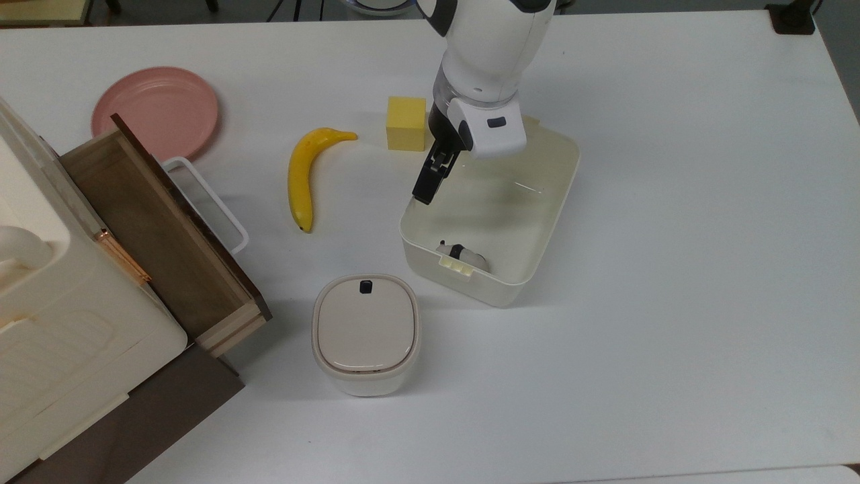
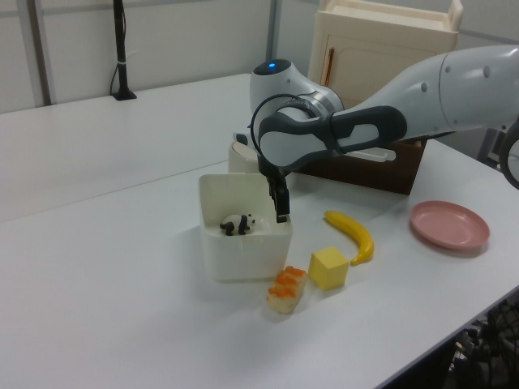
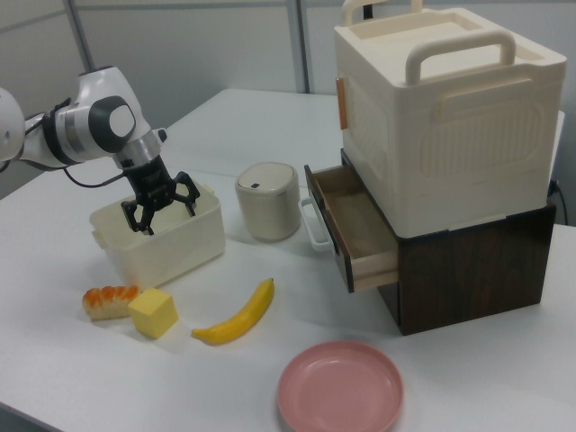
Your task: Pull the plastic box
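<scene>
Smooth plastic box (image 1: 545, 222), wooden drawer (image 1: 158, 235), matt table (image 1: 672, 269)

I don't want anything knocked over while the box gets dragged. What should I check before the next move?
1. Gripper at the box rim: ok, fingers spread in the right view.
2. Panda toy lying inside the box: ok.
3. Yellow block apart from the box: ok.
4. Orange-topped snack apart from the box: cannot tell, it lies tilted right beside the wall.
5. Lidded bin apart from the box: ok.
</scene>
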You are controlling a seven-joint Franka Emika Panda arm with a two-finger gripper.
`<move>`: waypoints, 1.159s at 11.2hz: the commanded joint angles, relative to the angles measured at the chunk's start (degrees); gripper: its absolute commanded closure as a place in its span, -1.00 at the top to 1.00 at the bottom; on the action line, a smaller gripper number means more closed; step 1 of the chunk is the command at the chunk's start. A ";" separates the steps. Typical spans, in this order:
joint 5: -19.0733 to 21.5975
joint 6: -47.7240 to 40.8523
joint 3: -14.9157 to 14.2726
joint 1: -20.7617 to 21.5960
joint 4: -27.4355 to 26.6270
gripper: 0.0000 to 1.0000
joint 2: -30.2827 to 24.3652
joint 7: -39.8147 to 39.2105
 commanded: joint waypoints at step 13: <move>8.51 -9.13 -2.95 -6.16 -0.52 1.00 -15.46 60.11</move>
